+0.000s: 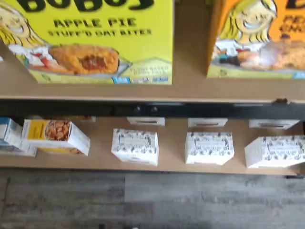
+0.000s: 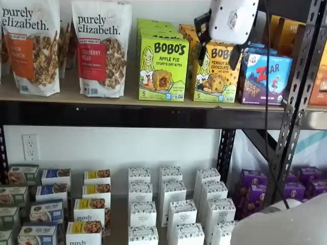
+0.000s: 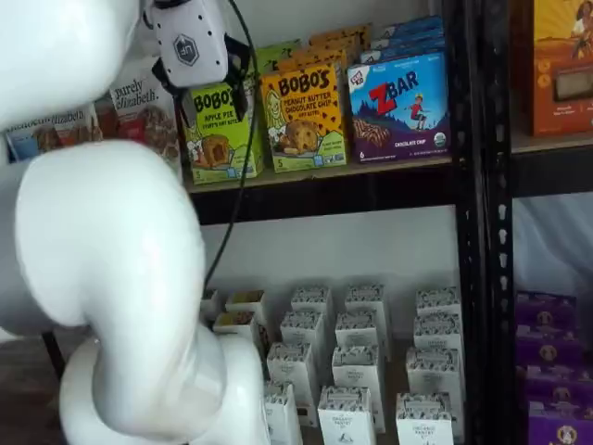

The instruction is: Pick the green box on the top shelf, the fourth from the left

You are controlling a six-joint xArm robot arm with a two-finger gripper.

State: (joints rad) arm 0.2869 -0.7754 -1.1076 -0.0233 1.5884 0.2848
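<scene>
The green box (image 2: 163, 69) is a lime-green Bobo's Apple Pie carton. It stands upright on the top shelf (image 2: 127, 99), a tan board with a black front rail. It also shows in a shelf view (image 3: 220, 130) and fills much of the wrist view (image 1: 95, 43) above the shelf board (image 1: 190, 86). My gripper (image 3: 213, 100) hangs in front of the shelf, level with the box's upper half, and stands apart from it. Its two black fingers show a plain gap and hold nothing. In a shelf view the gripper (image 2: 218, 48) lies over the orange box.
An orange-yellow Bobo's peanut butter box (image 2: 214, 71) stands right of the green one, then a blue Zbar box (image 2: 265, 76). Granola bags (image 2: 102, 48) stand to its left. Small white cartons (image 2: 171, 204) fill the lower shelf. A black perforated upright (image 2: 296, 102) stands at the right.
</scene>
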